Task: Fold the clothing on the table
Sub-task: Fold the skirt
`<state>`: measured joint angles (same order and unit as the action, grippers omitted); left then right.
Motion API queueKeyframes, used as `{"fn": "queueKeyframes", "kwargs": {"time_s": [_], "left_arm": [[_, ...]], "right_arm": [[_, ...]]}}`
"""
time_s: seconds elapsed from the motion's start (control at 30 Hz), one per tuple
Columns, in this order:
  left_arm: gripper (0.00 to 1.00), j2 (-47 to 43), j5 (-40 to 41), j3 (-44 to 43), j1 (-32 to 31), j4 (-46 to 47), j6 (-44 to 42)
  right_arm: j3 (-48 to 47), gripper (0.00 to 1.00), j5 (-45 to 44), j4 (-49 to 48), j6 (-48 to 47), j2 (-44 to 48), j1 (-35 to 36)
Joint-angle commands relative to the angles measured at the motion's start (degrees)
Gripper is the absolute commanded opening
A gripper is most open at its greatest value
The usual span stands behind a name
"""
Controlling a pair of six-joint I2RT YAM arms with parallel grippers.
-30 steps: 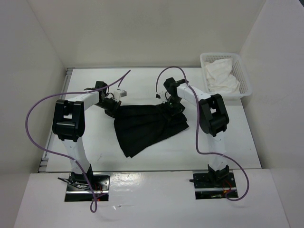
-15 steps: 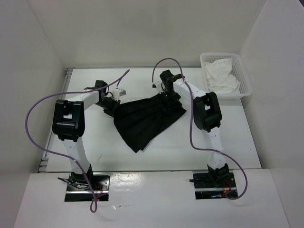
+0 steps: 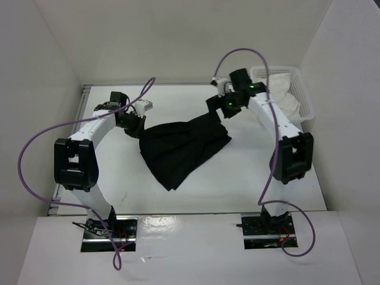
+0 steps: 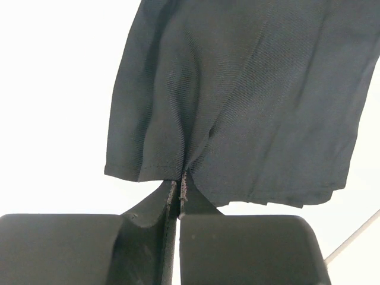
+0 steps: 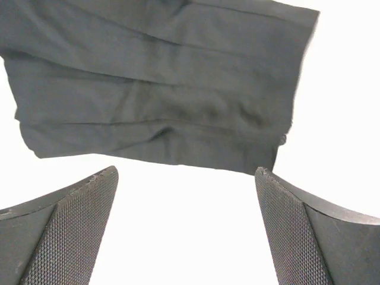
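Black garment (image 3: pixel 178 148) rumpled on white table (image 3: pixel 237 184), left gripper (image 4: pixel 179 185) pinching its hem; right gripper (image 5: pixel 185 176) spread wide — empty

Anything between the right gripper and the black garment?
No. In the right wrist view only bare white table separates the right gripper from the black garment.

1. A creased black garment (image 5: pixel 160 89) lies on the white table (image 5: pixel 338 89).
2. Just below the garment's hem, the right end effector (image 5: pixel 185 173) has its jaws spread wide.
3. Its textured pads (image 5: pixel 77 231) flank bare table beneath that hem.
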<state>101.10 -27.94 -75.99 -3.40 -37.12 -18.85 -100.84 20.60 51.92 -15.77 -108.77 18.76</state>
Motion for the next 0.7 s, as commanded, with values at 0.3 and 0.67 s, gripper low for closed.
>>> {"fn": "queueKeyframes", "kwargs": {"time_s": [0.3,0.67], "left_arm": [[0.0,-2.7,0.8,2.6,0.4,1.3,3.1],[0.0,-0.3,0.8,2.6,0.4,1.8,3.1]], "right_arm": [[14.6,1.0,14.5,-2.5,9.3,1.0,-11.4],[16.7,1.0,20.8,-6.1,9.3,-6.1,-11.4]]}}
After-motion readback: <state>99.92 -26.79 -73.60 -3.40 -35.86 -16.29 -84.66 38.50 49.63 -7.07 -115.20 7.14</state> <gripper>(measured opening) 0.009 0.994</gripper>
